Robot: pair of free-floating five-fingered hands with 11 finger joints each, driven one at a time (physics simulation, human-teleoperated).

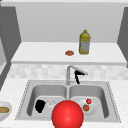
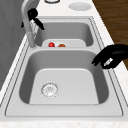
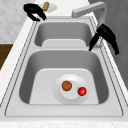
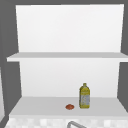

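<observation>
The right hand hangs at the faucet, just under its spout and behind the right basin; in the right side view its fingers point down, loosely spread and relaxed, close beside the spout and gripping nothing, though whether they touch it cannot be told. The left hand hovers over the front rim of the left basin; the left side view shows its fingers curled downward with the thumb near them, pinching nothing. The drain sits well below and away from it on the basin floor.

In the right basin lies a white plate carrying a brownish-orange fruit and a small red fruit, both well below the right hand. A large red ball fills the foreground of the front view, covering part of the sink's front rim. On the counter at far left stands a bowl holding a piece of bread. On the shelf above the sink stand a yellow bottle and, just to its left, a small reddish-brown item.
</observation>
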